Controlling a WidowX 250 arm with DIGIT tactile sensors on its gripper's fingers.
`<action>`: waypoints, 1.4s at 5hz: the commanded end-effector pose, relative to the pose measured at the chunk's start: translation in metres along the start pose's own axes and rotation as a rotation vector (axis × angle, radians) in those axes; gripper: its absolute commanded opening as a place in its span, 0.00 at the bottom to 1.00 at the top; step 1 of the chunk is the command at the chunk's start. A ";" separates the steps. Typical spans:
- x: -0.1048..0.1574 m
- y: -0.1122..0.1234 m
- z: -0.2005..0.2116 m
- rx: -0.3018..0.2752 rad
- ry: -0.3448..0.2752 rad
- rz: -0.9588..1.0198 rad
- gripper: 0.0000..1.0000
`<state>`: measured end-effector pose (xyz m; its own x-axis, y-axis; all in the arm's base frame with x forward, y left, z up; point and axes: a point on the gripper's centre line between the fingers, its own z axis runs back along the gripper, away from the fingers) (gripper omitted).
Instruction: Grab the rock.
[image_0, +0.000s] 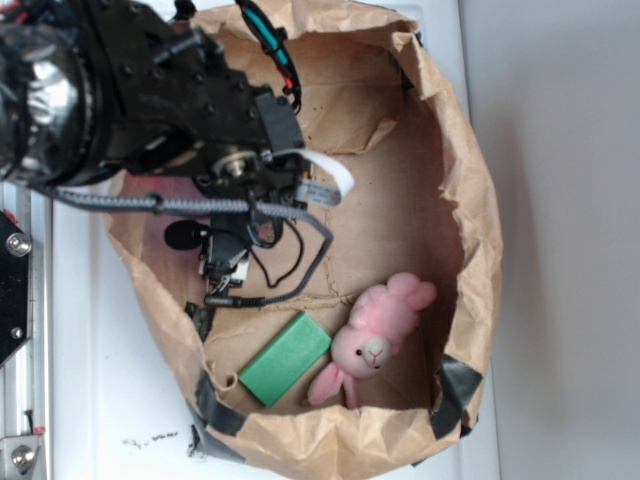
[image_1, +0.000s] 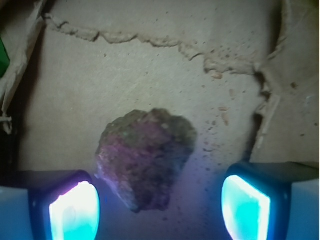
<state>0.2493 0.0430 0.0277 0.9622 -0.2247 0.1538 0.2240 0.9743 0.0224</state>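
Rock (image_1: 145, 157) lies on cardboard floor (image_1: 150, 75) between wide-apart jaws, nearer the left one

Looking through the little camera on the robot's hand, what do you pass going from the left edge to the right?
Left glowing fingertip → rock → right glowing fingertip, all over the brown paper floor.

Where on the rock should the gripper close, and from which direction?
Probably straight down from above, across the rock's broad middle. In the wrist view it lies flat on the cardboard floor between the two lit fingers, the gripper open wider than the lump. Its lower end tapers, so pinching there risks slipping.
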 end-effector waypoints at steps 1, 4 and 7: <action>0.014 -0.007 0.009 -0.007 -0.035 -0.016 1.00; 0.024 -0.007 0.014 -0.014 -0.042 -0.005 1.00; 0.028 -0.008 0.014 -0.019 -0.045 0.005 1.00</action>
<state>0.2629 0.0355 0.0349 0.9693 -0.1902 0.1557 0.1937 0.9810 -0.0075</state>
